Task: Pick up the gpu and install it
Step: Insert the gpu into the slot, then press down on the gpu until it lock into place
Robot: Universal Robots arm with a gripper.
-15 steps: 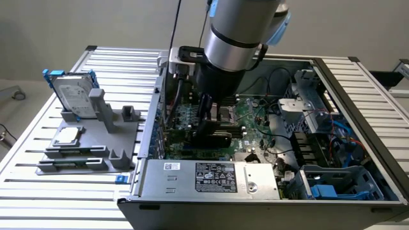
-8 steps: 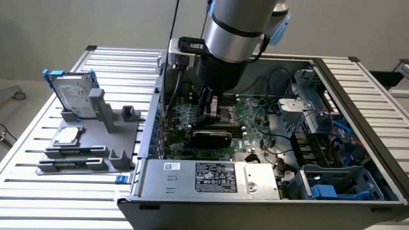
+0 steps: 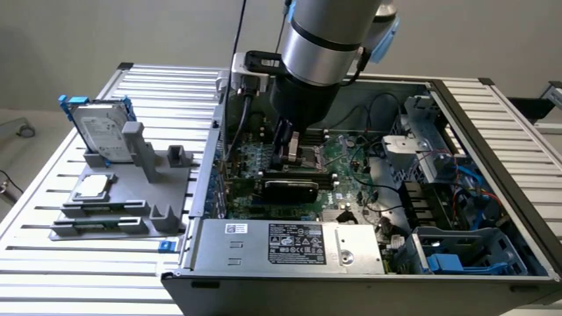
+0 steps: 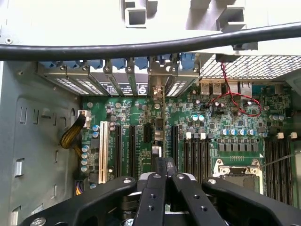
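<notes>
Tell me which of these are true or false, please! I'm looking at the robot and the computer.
1. The end effector is down inside the open computer case. True.
2. The gpu is lying on the grey holder outside the case. False: it is inside the case, over the green motherboard, below the end effector.
3. The hard drive with blue rails stands upright in the grey holder. True.
4. The case has its lid on. False: it is open, and the parts inside can be seen.
5. A small square silver chip sits on the grey holder. True.
</notes>
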